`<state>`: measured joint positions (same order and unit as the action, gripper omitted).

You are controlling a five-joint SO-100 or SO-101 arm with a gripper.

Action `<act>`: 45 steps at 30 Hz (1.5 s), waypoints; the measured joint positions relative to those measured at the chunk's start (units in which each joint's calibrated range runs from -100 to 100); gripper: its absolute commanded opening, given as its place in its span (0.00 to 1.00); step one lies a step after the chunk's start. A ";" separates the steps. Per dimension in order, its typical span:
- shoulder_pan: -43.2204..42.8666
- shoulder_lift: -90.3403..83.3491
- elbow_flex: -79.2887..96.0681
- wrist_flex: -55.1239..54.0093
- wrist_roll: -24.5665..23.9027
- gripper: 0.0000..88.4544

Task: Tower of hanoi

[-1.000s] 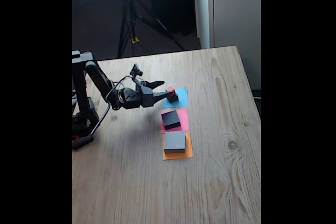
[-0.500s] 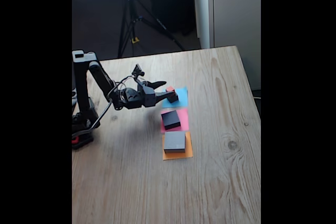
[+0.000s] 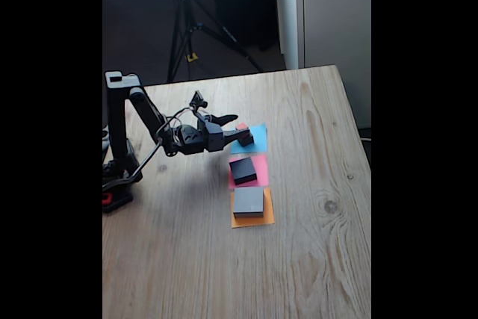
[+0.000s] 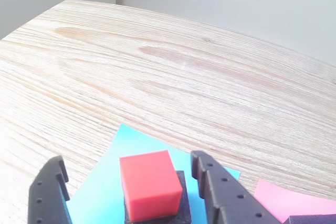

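The tower is seen spread over three paper squares on the wooden surface (image 3: 314,259): the wide grey block (image 3: 249,202) on the orange square (image 3: 252,221), the black block (image 3: 243,169) on the pink square (image 3: 259,170), and the red cube (image 4: 149,183) stacked on the small dark block (image 4: 178,209) on the blue square (image 4: 100,198). The gripper (image 4: 131,192) is held with its jaws spread on either side of the red cube, apparently not touching it. Most of the restacking is judged to remain.
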<state>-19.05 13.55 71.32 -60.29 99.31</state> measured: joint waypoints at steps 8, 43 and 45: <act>0.00 0.00 0.00 0.00 0.00 0.29; 0.00 0.51 0.00 0.00 0.00 0.11; 0.00 0.51 0.00 0.00 0.00 0.08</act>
<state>-19.05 14.07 71.32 -60.29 99.31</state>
